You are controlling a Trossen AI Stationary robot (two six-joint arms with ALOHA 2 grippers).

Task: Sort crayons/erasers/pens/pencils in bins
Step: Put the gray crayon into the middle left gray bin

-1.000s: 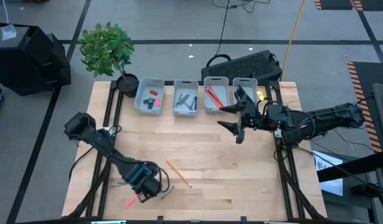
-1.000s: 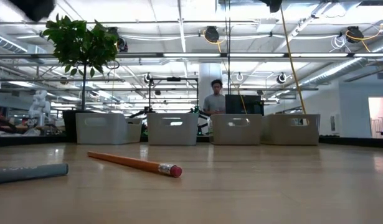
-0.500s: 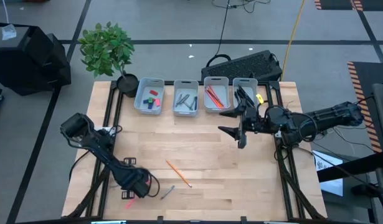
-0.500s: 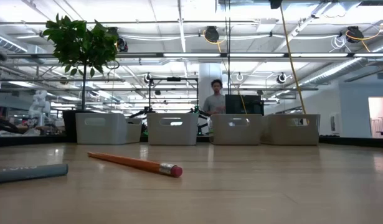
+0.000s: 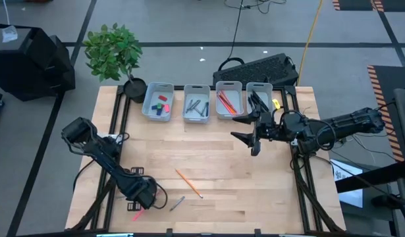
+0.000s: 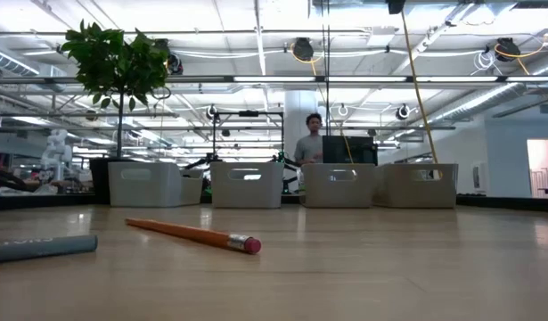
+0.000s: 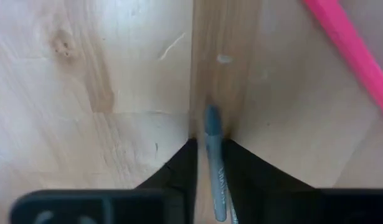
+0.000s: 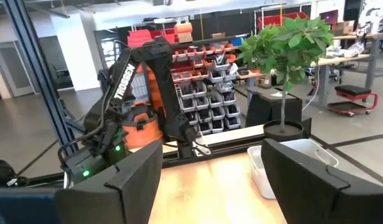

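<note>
I see a pale wooden bench (image 5: 215, 164) of jointed planks with visible grain and a knot, and four pale plastic bins (image 5: 201, 102) with rounded rims in a row along its far edge. The leftmost bin (image 5: 157, 102) holds the erasers (image 5: 161, 105), small chunky blocks in red, green and blue. The next one holds grey sticks, the third thin red ones, and the fourth is partly hidden behind my right arm.

My left tool (image 5: 141, 194) sits low at the near left of the bench. In its wrist view the dark fingers (image 7: 179, 168) are narrowed on either side of a slim grey pen (image 7: 214, 162); the pen carries pale lettering I cannot read. A glossy pink stick (image 7: 353, 56) lies just beside it, cut off by the frame.

My right tool (image 5: 253, 128) hangs in front of the bins with its fingers spread wide.

An orange pencil (image 6: 189, 234) with a metal band and pink eraser tip lies near mid-bench. The left arm, seen from the right wrist, reads "TROSSEN".
</note>
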